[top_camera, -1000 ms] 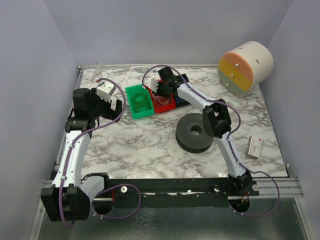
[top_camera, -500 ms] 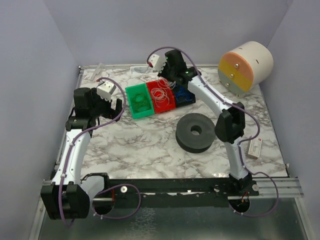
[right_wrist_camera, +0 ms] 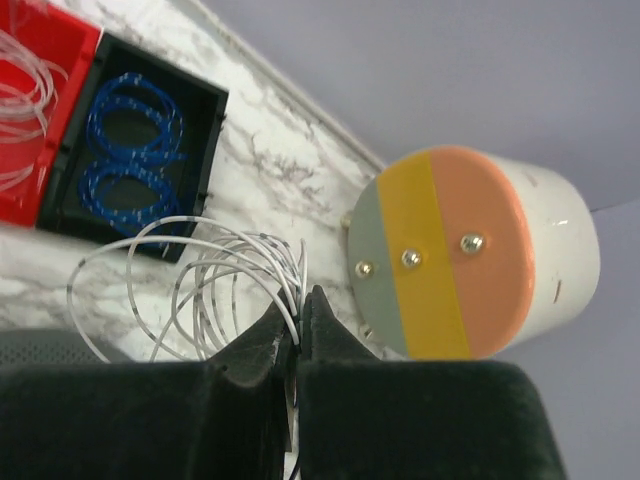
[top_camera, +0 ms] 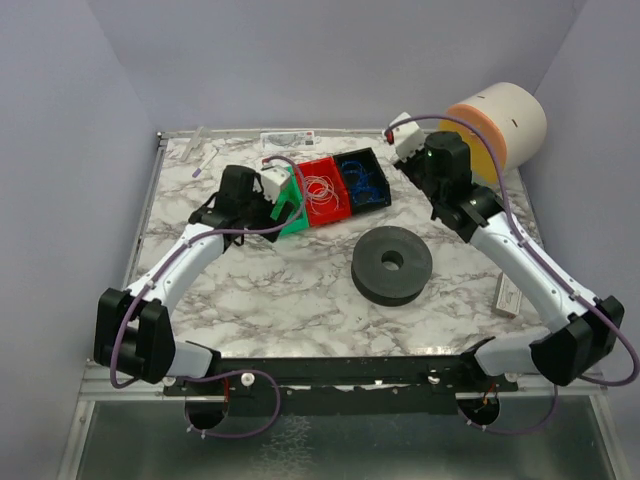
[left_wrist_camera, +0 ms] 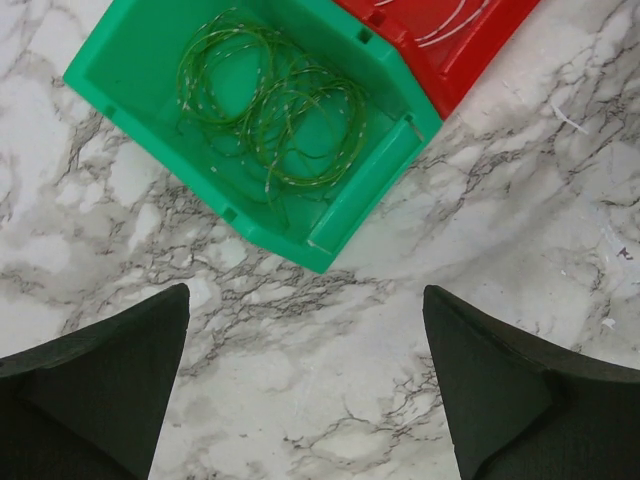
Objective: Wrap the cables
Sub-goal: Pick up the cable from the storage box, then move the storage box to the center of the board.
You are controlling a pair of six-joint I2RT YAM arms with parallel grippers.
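**Wire coil pinched in the right gripper, wrapping not yet begun**

Right gripper (right_wrist_camera: 298, 322) had its jaws pressed together on a few strands of a whitish cable (right_wrist_camera: 190, 275). The loose coil hung from the tips in the air, near the pale drum (right_wrist_camera: 450, 260) at the back of the table (top_camera: 300, 290). Left gripper (left_wrist_camera: 305, 300) was empty with its jaws spread wide, low over the table just in front of the green bin (left_wrist_camera: 140, 70), where the green cables (left_wrist_camera: 270, 110) lay in loose rings. More whitish cables lay in the red bin (top_camera: 318, 163), and the blue cables (right_wrist_camera: 130, 140) lay in the dark bin (right_wrist_camera: 208, 150) beside it. A dark round spool (top_camera: 392, 264) lay well apart from both grippers.

The step seemed to be to carry the held coil to the place of wrapping, probably the pegs on the pale drum. The wire looked very thin and springy, so the pinch should remain firm and the arm should move slowly, otherwise the rings could open or slip out. It was better to keep the coil away from the bins, so that it did not catch the other wires. Where the free end lay, I could not tell.
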